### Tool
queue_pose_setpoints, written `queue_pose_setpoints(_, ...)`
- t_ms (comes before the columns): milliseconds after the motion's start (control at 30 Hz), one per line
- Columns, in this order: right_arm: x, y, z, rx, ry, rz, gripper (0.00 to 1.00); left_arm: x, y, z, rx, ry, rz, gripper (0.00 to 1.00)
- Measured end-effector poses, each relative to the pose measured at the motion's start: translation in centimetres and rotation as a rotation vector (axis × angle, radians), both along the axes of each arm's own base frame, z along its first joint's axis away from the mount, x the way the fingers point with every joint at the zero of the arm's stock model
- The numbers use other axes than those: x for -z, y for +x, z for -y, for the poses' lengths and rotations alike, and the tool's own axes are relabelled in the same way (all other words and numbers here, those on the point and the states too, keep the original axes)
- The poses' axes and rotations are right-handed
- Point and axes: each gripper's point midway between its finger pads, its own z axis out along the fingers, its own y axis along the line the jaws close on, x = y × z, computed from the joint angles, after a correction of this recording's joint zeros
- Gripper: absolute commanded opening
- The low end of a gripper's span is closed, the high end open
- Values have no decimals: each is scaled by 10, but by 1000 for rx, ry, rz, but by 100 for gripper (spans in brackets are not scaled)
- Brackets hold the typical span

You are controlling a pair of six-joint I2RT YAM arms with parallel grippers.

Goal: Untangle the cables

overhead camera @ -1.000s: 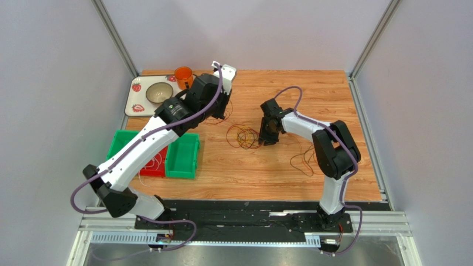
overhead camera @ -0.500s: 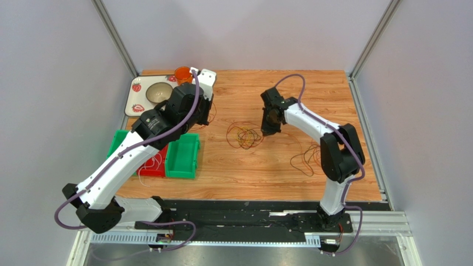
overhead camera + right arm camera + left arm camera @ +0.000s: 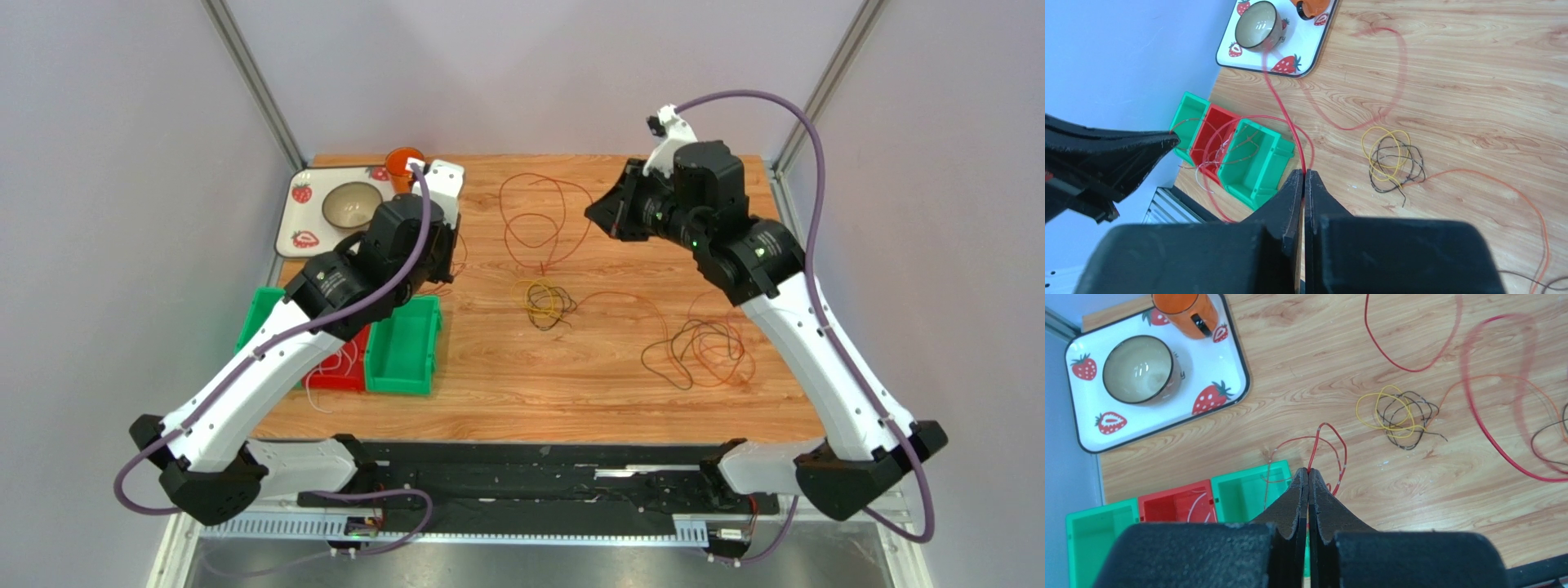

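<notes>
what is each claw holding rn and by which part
The left claw pinches a thin red cable partway along a loop, no end visible. The right claw grips a red strand mid-length. Whether both are one cable cannot be told.

The table point(image 3: 589, 368) is smooth wood-grain board with a soft sheen. The cables point(image 3: 1398, 416) have thin, smooth, faintly glossy plastic coats. At the far left, the tray point(image 3: 1232, 380), bowl point(image 3: 1137, 370) and cup point(image 3: 1183, 306) look glazed and shiny. The bins point(image 3: 405, 349) are smooth moulded plastic. The left gripper point(image 3: 1308, 473) and right gripper point(image 3: 1303, 174) are matt black plastic. The near rail point(image 3: 491, 524) is bare metal.
</notes>
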Motion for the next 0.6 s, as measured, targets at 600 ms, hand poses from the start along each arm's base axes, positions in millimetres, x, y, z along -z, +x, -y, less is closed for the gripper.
queue_pose_setpoints(600, 77, -2, 33, 121, -163, -91, 0, 44, -5, -56, -224, 80, -39, 0)
